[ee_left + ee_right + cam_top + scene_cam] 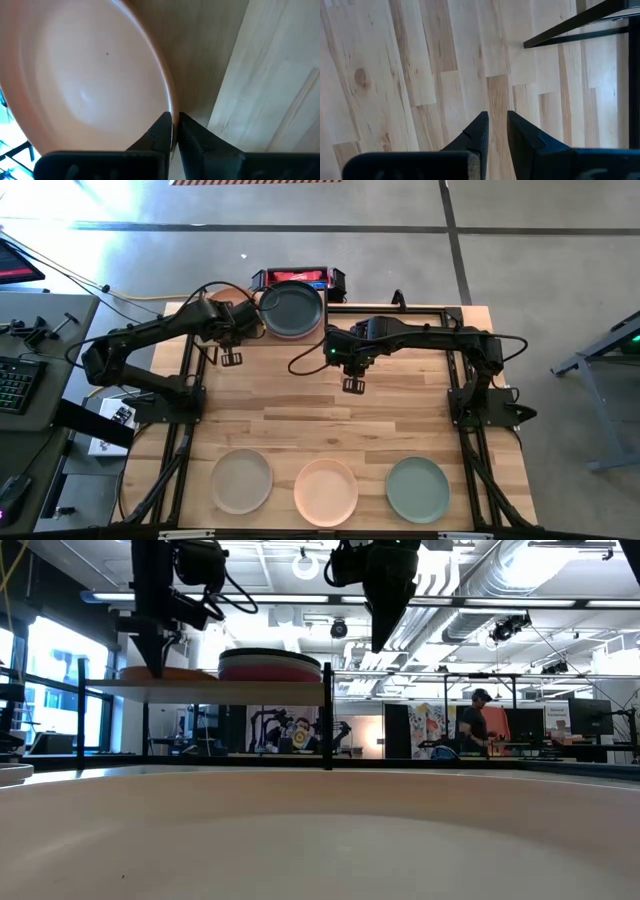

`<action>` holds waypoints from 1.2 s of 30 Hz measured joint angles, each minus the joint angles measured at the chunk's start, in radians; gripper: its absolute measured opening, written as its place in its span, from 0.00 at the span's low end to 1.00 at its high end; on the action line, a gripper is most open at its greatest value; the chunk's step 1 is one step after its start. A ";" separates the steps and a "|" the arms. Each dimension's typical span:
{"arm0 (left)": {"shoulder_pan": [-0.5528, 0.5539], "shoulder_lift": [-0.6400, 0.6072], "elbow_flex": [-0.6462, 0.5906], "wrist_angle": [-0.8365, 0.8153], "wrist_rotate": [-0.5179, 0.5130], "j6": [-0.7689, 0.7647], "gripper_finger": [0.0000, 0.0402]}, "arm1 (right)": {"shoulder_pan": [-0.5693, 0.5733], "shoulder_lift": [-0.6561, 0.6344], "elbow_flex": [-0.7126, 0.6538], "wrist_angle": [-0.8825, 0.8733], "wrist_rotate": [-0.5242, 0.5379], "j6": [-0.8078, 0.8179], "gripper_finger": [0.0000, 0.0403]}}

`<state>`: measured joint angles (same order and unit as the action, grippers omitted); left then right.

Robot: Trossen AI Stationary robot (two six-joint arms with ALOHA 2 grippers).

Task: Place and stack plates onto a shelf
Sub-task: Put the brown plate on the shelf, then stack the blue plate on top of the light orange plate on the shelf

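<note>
— Fingers of your left gripper?
— Pinched tight on the peach plate's rim, up on the shelf.
— Stack?
— At three o'clock from it. Right gripper nearly closed, holding nothing.

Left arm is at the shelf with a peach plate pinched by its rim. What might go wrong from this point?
1. The left gripper holds the peach plate only by its thin rim; it may slip or tilt.
2. The stack sits right beside it on the shelf, so it may get nudged.
</note>
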<state>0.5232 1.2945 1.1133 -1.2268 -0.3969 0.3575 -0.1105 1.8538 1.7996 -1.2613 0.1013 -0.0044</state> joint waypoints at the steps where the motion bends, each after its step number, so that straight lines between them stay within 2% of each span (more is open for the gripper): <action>1: 0.000 0.000 0.000 -0.004 0.001 -0.008 0.07 | 0.000 0.000 0.000 0.000 0.000 0.000 0.11; 9: 0.000 0.000 0.000 -0.010 0.007 -0.090 0.16 | 0.000 0.000 0.000 0.000 0.000 0.004 0.11; 16: 0.000 -0.001 0.001 -0.031 0.097 -0.185 0.27 | 0.000 0.000 0.000 -0.008 -0.009 0.005 0.11; 19: -0.001 -0.001 0.001 -0.052 0.098 -0.226 0.30 | 0.000 0.000 0.000 -0.011 -0.009 0.005 0.11; 23: -0.001 -0.001 0.001 -0.057 0.086 -0.243 0.32 | 0.000 0.000 0.000 -0.011 -0.010 0.008 0.11; 29: 0.000 -0.001 0.001 -0.056 0.008 -0.257 0.31 | 0.000 0.000 0.000 -0.013 -0.014 0.031 0.11; 36: 0.000 -0.008 0.001 -0.056 0.005 -0.326 0.31 | 0.007 0.000 0.000 -0.020 -0.015 0.035 0.11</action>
<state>0.5228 1.2869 1.1145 -1.2827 -0.3917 0.0312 -0.1036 1.8538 1.7996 -1.2811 0.0865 0.0310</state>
